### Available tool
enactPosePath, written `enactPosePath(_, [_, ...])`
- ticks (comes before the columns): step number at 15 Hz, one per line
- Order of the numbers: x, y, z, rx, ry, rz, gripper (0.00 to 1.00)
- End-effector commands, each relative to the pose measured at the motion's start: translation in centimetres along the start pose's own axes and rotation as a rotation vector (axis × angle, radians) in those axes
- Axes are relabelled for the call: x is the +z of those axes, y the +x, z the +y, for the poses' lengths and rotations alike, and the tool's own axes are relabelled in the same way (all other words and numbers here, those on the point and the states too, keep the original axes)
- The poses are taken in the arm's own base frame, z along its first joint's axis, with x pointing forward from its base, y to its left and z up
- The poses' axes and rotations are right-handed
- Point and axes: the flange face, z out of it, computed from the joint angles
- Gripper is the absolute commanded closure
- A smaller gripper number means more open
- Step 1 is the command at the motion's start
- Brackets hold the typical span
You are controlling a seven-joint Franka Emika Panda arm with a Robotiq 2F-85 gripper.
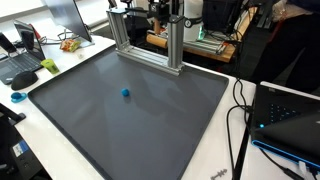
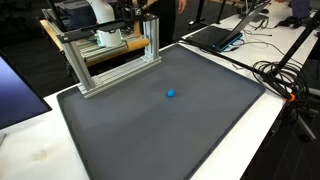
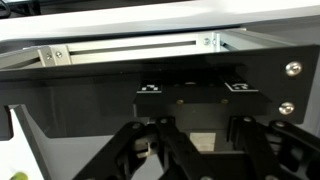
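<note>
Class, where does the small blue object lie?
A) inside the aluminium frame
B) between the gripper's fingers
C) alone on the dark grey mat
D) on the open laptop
C: in both exterior views the small blue object lies alone on the dark grey mat, well apart from the aluminium frame.

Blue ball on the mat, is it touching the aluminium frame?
Apart. In both exterior views the blue ball sits alone on the grey mat, bare mat separating it from the aluminium frame.
</note>
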Motion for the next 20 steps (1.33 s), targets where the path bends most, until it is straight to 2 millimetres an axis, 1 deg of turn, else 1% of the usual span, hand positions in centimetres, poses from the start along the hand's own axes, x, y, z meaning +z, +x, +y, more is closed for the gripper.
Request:
enactPosePath(1, [-0.7, 2.0, -1.6, 0.042, 0.017, 0.027, 0.78])
enactPosePath(5, [-1.3, 4.1, -2.7, 0.065, 0.015, 0.051, 0.78])
enactPosePath(8, [-1.9, 6.3, -3.8, 0.099, 0.009, 0.035, 0.78])
enactPosePath(12, [-2.9, 10.5, -5.9, 0.136, 0.011, 0.070, 0.78])
enactPosePath(14, [-3.0, 12.8, -6.5, 0.153, 0.003, 0.077, 0.78])
enactPosePath(17, [-2.5, 16.2, -6.8, 0.193, -0.011, 0.093, 0.78])
enactPosePath(19, [-1.7, 18.4, -6.4, 0.221, -0.030, 0.107, 0.78])
enactPosePath(20, [-1.8, 15.7, -6.5, 0.188, -0.013, 0.084, 0.53])
